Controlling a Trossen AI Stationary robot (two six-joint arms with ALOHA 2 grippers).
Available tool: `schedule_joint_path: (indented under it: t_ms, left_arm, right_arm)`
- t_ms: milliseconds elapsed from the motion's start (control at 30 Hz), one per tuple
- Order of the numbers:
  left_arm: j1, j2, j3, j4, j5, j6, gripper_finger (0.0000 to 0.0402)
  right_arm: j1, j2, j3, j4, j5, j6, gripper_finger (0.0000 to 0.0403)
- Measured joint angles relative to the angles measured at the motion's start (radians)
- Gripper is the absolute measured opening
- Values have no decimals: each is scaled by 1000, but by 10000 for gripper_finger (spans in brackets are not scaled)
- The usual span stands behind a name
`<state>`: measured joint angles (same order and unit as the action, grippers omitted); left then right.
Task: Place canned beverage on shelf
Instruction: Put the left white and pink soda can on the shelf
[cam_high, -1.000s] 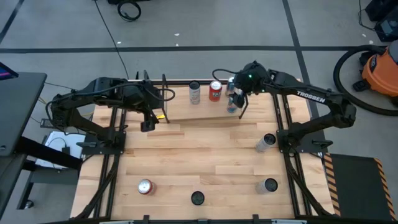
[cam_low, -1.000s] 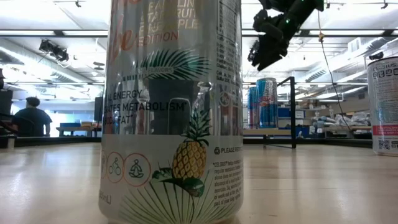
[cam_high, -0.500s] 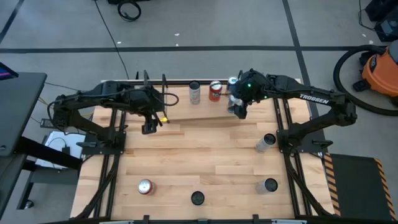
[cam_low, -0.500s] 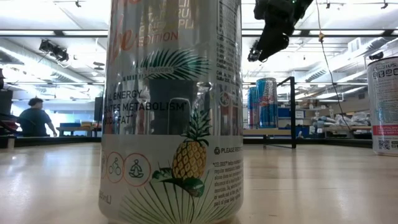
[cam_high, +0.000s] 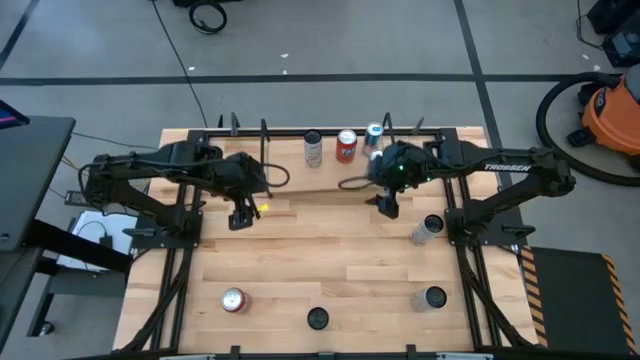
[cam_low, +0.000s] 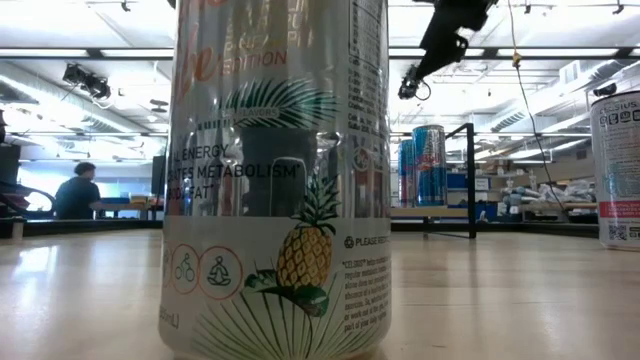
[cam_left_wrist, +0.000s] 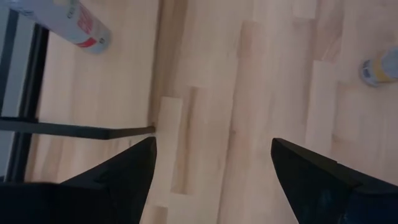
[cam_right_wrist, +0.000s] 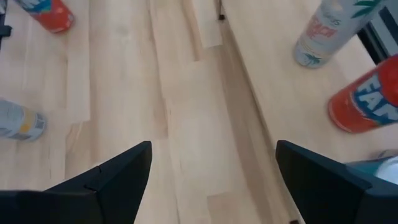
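Four cans stand on shelf (cam_high: 330, 163) at desk's (cam_high: 300, 260) far edge: white can (cam_high: 313, 149), red can (cam_high: 346, 146), two blue cans (cam_high: 374, 134). Right pincer (cam_high: 387, 207) hangs just in front of shelf, spread, empty. Left pincer (cam_high: 239, 218) over desk's left part, also spread, empty.

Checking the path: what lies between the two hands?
In the high view, light wood tabletop and a black cable loop lie between the left hand and right hand.
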<state>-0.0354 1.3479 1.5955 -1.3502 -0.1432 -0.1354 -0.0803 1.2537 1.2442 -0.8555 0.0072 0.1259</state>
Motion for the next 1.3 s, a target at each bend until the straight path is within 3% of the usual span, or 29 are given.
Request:
schedule_joint_path:
  t_ms: [167, 933, 1300]
  left_arm:
    - [-27, 0, 0, 0, -1, -46, 318]
    - [-93, 0, 0, -7, -2, -89, 318]
    - [-120, 0, 0, 55, -3, -88, 318]
  right_arm:
    - [73, 0, 0, 0, 72, 48, 352]
    - [387, 3, 0, 5, 164, 390, 352]
    - [460, 3, 0, 153, 183, 502, 352]
